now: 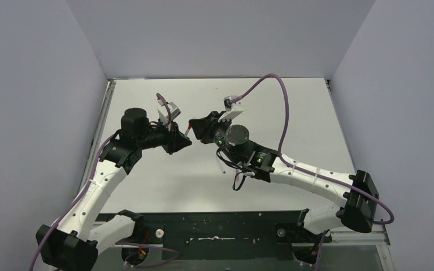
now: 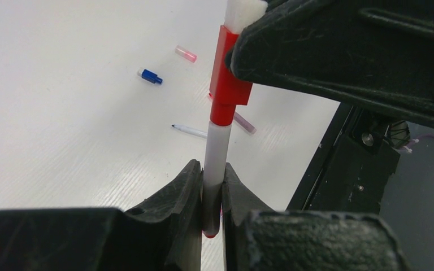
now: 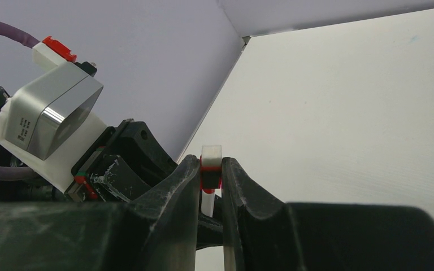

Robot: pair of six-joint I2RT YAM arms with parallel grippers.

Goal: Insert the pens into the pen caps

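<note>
My left gripper (image 2: 211, 167) is shut on the lower barrel of a whitish pen (image 2: 217, 148) with a red end, held upright above the table. The pen's upper end sits inside the red pen cap (image 2: 226, 79), which has a white top. My right gripper (image 3: 210, 169) is shut on that red cap (image 3: 211, 175), and the pen barrel (image 3: 207, 201) shows below it. In the top view the two grippers meet tip to tip at the red cap (image 1: 188, 126). On the table lie a blue cap (image 2: 150, 76), a pale pink cap (image 2: 186, 53), a blue-tipped pen (image 2: 191, 130) and a pinkish pen (image 2: 243, 123).
The black base plate (image 1: 220, 228) runs along the near edge of the white table (image 1: 294, 113). Grey walls enclose the left, back and right sides. A purple cable (image 1: 282, 101) loops over the right arm. The left wrist camera (image 3: 45, 121) is close beside my right fingers.
</note>
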